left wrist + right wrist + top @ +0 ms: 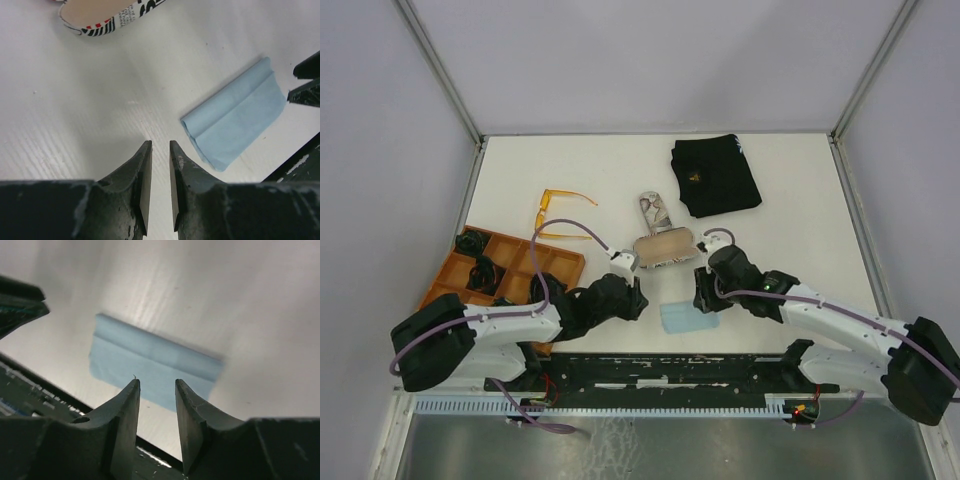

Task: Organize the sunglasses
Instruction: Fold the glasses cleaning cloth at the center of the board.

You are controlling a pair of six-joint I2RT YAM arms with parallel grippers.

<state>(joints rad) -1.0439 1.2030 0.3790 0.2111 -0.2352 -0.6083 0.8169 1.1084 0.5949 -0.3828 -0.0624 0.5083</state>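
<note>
The orange-amber sunglasses (560, 216) lie unfolded on the white table, behind the orange tray. They are well away from both grippers. My left gripper (638, 300) (160, 142) hovers low over bare table with its jaws a narrow gap apart and nothing between them. To its right, my right gripper (704, 298) (156, 381) is open and empty, just above the far edge of a folded light blue cloth (686, 318) (237, 122) (150, 360).
An open printed glasses case (663, 246) (107, 15) lies just beyond both grippers. A black pouch (715, 176) sits at the back right. The orange compartment tray (563, 264) at the left holds dark items. The arms' base rail runs along the near edge.
</note>
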